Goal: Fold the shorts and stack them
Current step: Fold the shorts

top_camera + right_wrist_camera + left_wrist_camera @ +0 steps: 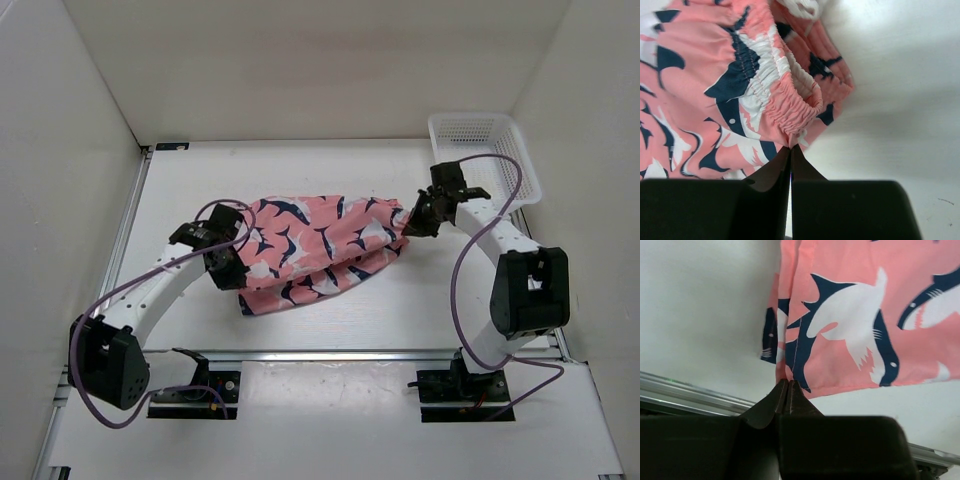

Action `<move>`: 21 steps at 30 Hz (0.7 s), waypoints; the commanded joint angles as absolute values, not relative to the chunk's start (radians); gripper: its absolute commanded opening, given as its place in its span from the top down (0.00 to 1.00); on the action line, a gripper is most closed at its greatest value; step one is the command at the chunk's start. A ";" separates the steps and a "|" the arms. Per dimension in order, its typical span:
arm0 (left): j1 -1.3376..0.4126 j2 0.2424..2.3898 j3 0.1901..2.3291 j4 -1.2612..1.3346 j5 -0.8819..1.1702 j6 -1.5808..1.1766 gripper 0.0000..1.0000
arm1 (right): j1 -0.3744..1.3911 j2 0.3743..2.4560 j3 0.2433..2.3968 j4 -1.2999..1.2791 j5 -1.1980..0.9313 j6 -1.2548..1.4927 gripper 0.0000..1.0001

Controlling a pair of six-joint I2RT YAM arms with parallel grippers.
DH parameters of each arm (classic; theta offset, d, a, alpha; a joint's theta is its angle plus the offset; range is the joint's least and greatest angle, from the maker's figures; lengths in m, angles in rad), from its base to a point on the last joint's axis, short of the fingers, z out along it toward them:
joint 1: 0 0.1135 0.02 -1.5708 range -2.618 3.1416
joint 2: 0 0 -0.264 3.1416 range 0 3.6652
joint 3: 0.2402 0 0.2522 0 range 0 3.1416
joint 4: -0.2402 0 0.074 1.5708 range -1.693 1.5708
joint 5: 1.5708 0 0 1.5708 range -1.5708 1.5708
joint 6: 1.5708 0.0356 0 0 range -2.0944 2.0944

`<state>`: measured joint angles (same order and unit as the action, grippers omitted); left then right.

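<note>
The salmon-pink shorts [315, 250] with navy-and-white sharks hang stretched between my two grippers over the middle of the table. My left gripper [240, 262] is shut on their left end, pinching the hem corner [788, 374] between its black tips [789, 385]. My right gripper [412, 224] is shut on the gathered elastic waistband [790, 107], its tips [791, 148] closed on a bunched fold. A lower layer of the shorts [300, 288] sags beneath the upper one toward the table.
A white mesh basket [485, 150] stands at the back right, just behind my right arm. White walls enclose the table on three sides. A metal rail [350, 355] runs along the front edge near the arm bases.
</note>
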<state>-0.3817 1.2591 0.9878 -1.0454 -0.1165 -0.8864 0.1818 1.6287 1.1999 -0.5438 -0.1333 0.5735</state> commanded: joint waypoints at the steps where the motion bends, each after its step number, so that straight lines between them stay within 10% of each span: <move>1: -0.379 1.226 0.905 -1.040 -0.089 -0.929 0.90 | 0.181 1.608 1.134 -0.535 -0.115 0.557 1.00; 10: -0.420 1.224 0.752 -0.954 0.014 -0.953 0.90 | 0.181 1.715 1.045 -0.465 -0.106 0.558 0.92; 13: -0.454 1.233 0.743 -0.944 0.043 -0.962 0.65 | 0.181 1.724 1.071 -0.465 -0.106 0.569 0.73; 14: -0.463 1.233 0.742 -0.943 0.055 -0.962 0.25 | 0.181 1.724 1.071 -0.465 -0.106 0.569 0.63; 15: -0.463 1.224 0.742 -0.943 0.064 -0.962 0.06 | 0.181 1.724 1.083 -0.465 -0.106 0.569 0.56; 21: -0.497 1.256 0.695 -0.885 0.122 -0.982 0.00 | 0.181 1.752 1.112 -0.465 -0.106 0.589 0.30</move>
